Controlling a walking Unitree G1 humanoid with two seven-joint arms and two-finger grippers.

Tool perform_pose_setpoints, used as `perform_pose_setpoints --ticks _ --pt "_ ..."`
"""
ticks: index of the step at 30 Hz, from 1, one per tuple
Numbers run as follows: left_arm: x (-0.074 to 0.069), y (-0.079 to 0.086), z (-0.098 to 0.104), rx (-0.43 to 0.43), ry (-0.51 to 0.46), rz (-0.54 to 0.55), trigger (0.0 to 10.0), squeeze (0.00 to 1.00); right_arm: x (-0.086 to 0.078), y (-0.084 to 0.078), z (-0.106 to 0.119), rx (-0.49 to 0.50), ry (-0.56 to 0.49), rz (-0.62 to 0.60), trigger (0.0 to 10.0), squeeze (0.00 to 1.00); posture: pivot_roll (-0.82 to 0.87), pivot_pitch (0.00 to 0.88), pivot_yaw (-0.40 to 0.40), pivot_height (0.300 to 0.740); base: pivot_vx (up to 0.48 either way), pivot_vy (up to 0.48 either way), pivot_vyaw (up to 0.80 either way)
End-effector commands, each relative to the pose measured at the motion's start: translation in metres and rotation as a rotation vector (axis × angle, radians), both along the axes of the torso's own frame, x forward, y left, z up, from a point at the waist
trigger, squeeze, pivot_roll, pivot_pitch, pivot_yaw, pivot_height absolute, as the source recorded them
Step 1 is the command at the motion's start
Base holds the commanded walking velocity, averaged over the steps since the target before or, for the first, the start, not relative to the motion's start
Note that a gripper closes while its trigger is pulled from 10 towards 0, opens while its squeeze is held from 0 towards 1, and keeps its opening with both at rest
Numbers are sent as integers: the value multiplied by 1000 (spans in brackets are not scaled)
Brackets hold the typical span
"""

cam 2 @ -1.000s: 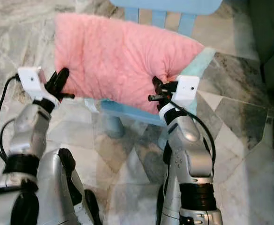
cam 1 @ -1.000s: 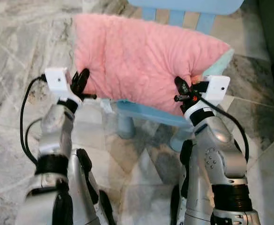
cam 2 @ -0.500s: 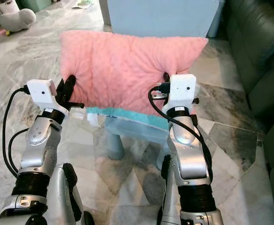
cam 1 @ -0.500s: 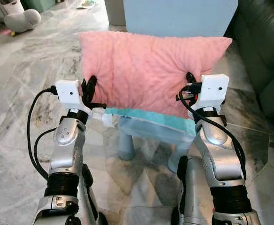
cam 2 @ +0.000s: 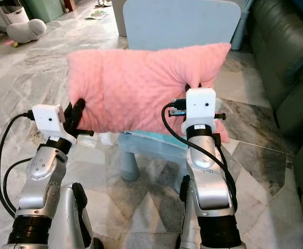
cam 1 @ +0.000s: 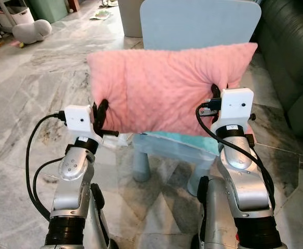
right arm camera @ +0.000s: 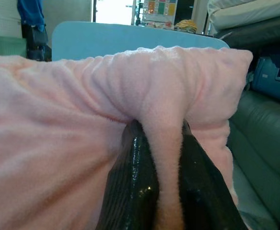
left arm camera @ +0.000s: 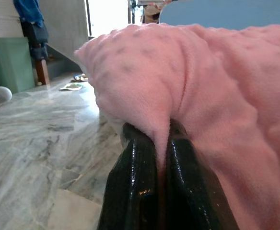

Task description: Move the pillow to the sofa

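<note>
A pink fluffy pillow [cam 1: 162, 85] hangs in the air above a small light-blue chair [cam 1: 190, 23], held between both arms. My left gripper [cam 1: 100, 111] is shut on the pillow's lower left edge, and a fold of pink fabric is pinched between its black fingers [left arm camera: 135, 182]. On the lower right edge my right gripper [cam 1: 214, 98] is shut on another fold of the pillow [right arm camera: 164, 158]. The dark green sofa [cam 1: 291, 57] stands to my right.
The chair's seat [cam 1: 177, 148] and legs are directly below the pillow. Grey marble floor [cam 1: 27, 88] lies all around. A grey soft toy [cam 1: 32, 31] and storage boxes sit at the far left; papers lie on the floor beyond.
Both grippers have lifted the pillow off the chair seat and it now hangs higher. My view has tilted up, showing more of the chair back and room.
</note>
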State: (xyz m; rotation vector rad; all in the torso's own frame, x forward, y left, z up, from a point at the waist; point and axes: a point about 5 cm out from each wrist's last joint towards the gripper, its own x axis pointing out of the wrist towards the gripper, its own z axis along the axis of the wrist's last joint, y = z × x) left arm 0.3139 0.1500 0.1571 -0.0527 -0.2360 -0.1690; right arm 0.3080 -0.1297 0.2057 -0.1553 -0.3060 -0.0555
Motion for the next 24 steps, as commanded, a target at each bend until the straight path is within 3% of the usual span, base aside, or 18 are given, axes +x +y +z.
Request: perform_pose_setpoints --ticks 1,9,24 --pt "0 -4 7 1 -20 -6 10000 0 -3 1 11 16 -48 5 10000 0 -160 0 67 403 0 0 0" --pt "3 -7 9 -7 -20 -12 10000 0 -2 -5 13 27 -44 4 10000 0 -170 0 65 416 0 0 0" --pt "4 -14 2 -10 11 -44 10000 0 2 -11 17 32 -41 1 10000 0 -186 0 61 511 0 0 0"
